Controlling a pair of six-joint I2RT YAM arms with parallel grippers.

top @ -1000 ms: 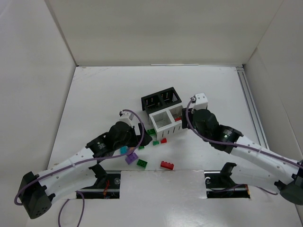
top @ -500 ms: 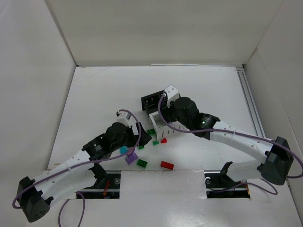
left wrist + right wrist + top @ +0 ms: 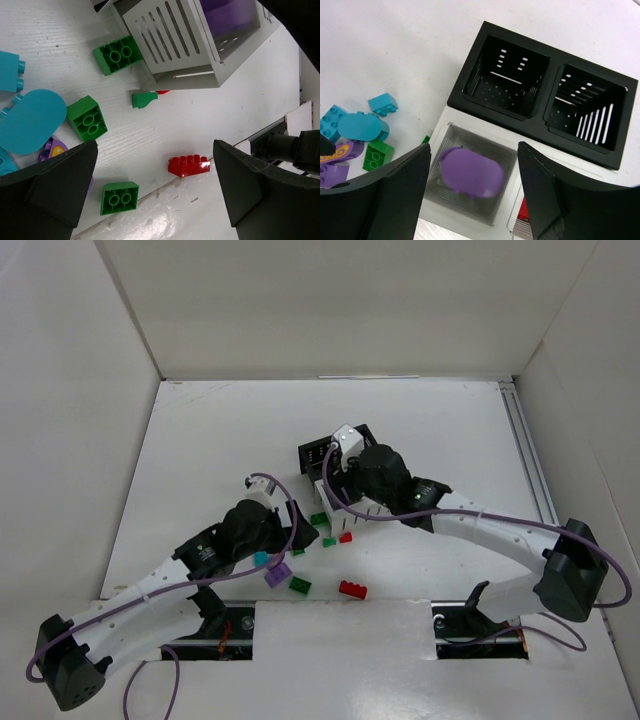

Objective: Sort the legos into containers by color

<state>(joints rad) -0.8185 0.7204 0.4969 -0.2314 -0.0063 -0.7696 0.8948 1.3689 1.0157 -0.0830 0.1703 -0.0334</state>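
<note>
A purple piece [image 3: 471,171] is seen in the white bin [image 3: 175,40] at the centre of the desk [image 3: 220,440], beneath the right gripper [image 3: 473,160], whose jaws are parted and empty. The left gripper [image 3: 155,150], jaws also apart, is held over loose bricks [image 3: 87,118] toward the near edge; one must be grasped next.

no readable text, labels, numbers or signs anywhere

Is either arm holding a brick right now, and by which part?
Neither. The left fingers and right fingers are spread apart and empty; a purple piece sits in the white bin below the right ones.
</note>
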